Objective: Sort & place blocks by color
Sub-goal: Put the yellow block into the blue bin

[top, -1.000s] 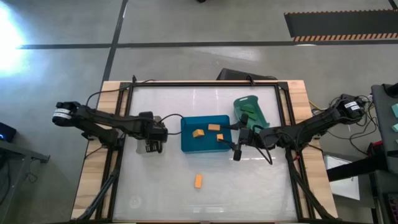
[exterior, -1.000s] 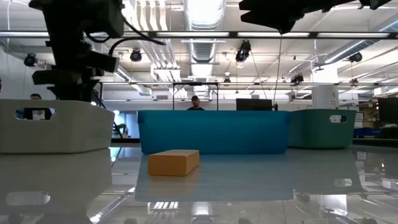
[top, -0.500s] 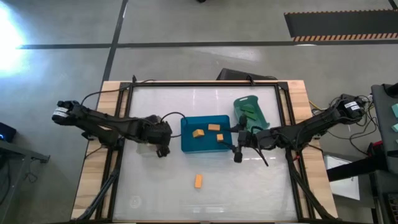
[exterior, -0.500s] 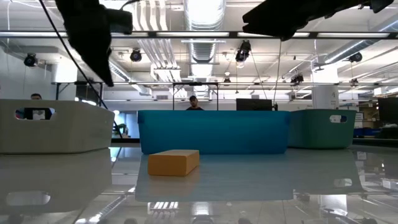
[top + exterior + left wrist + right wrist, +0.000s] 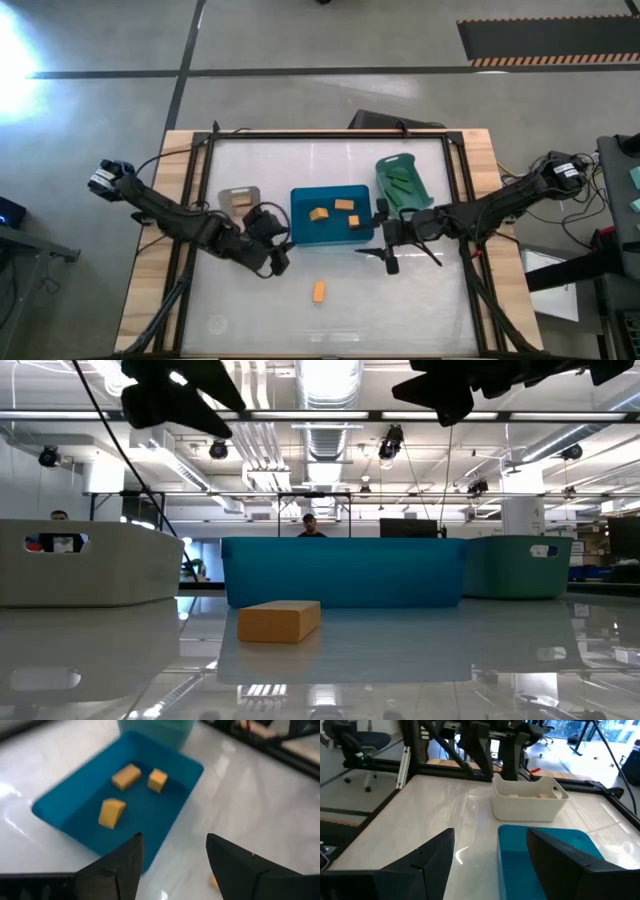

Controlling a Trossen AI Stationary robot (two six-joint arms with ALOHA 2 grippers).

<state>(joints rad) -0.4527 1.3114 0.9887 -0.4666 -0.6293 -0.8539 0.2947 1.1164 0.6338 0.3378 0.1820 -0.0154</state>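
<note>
Left gripper (image 5: 280, 259) shifted off white bin (image 5: 238, 198), open

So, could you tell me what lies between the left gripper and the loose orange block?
Only bare table separates left gripper from orange block, per the high view.

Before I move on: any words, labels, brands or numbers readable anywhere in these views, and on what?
None can be read.
The blue bin, green bin and white bin: no lettering shows.
The orange blocks: plain faces.
A screen behind the table: too far off to read.
</note>
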